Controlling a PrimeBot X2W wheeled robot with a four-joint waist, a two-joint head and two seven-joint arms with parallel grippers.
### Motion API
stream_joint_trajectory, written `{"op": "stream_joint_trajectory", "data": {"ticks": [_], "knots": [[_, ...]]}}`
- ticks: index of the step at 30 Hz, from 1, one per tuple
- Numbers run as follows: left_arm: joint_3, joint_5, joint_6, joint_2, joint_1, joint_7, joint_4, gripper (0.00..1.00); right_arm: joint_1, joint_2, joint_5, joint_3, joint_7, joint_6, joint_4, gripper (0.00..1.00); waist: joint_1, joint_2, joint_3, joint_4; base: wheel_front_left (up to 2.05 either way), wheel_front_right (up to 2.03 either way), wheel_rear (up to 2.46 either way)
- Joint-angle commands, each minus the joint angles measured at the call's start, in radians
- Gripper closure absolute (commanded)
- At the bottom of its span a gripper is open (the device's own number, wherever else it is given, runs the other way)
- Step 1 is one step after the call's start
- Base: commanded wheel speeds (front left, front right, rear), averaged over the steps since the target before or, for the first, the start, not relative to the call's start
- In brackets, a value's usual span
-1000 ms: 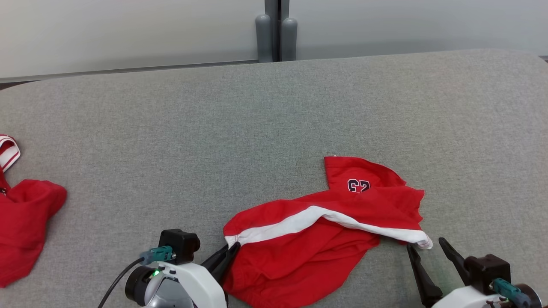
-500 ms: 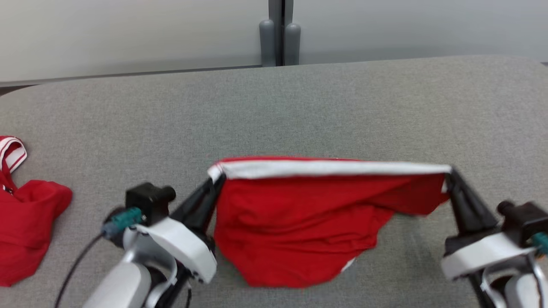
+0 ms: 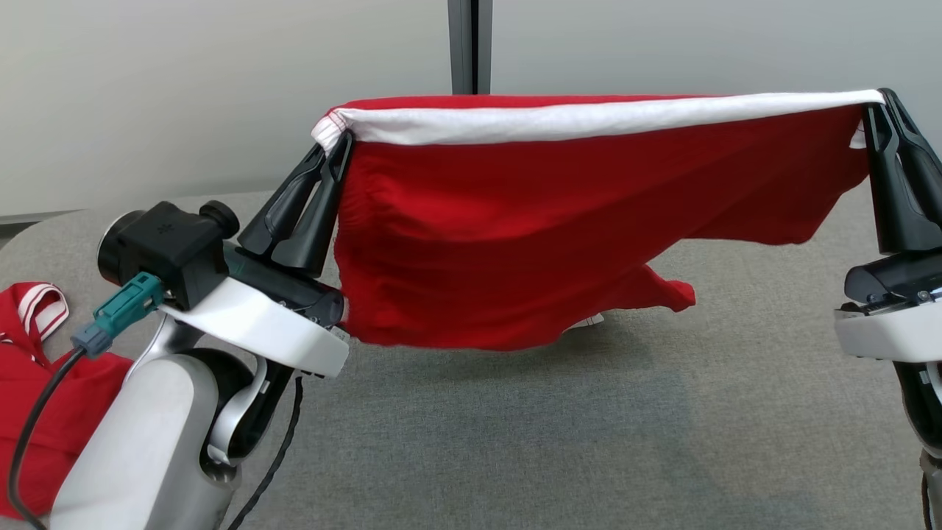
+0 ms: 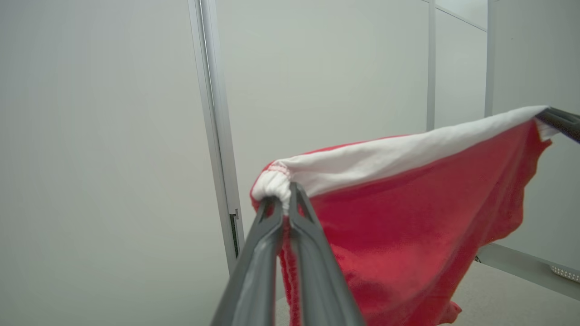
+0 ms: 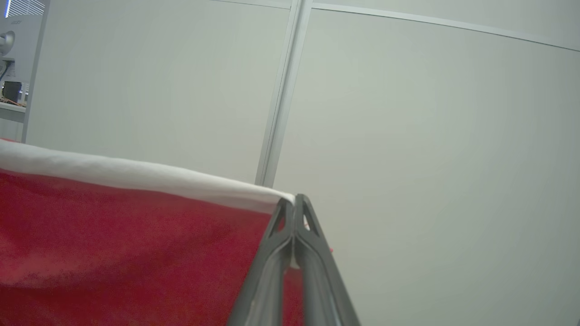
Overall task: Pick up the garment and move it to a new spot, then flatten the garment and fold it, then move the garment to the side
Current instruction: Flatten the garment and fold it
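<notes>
Raised since before, the garment (image 3: 515,221) hangs taut between the left claw (image 3: 340,141) and right claw (image 3: 882,101), both clenched on it.

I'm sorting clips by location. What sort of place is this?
Likely an office or lab bay: pale partition panels joined by a metal post, a grey cloth-covered table, and a desk with equipment beyond them.
</notes>
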Motion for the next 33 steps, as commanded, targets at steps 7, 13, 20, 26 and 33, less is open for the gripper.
{"op": "stream_joint_trajectory", "data": {"ticks": [7,13,20,26,33], "knots": [[-0.001,0.009,0.01,-0.018,-0.056,-0.024,0.036,1.0,-0.042,0.012,0.044,0.005,0.029,0.0,0.034,1.0,0.0,-0.0001,0.028,0.005,0.0,0.0,0.0],[0.006,0.01,-0.014,-0.048,-0.16,-0.086,0.142,1.0,-0.163,0.019,0.081,0.05,0.005,0.0,0.141,1.0,0.0,-0.0001,0.124,0.009,0.0,0.0,0.0],[0.016,0.009,-0.072,-0.097,-0.404,-0.196,0.396,1.0,-0.489,0.03,0.138,0.125,-0.066,0.0,0.391,1.0,0.0,-0.0001,0.204,0.0,0.0,0.0,0.0],[0.052,-0.009,-0.098,-0.154,-0.61,-0.292,0.691,1.0,-0.745,0.095,0.162,0.199,-0.192,0.0,0.68,1.0,0.0,-0.0001,0.208,-0.016,0.0,0.0,0.0],[0.076,-0.004,-0.117,-0.194,-0.649,-0.305,0.917,1.0,-0.824,0.176,0.201,0.308,-0.285,0.0,0.963,1.0,0.0,-0.0001,0.214,-0.035,0.0,0.0,0.0]]}}
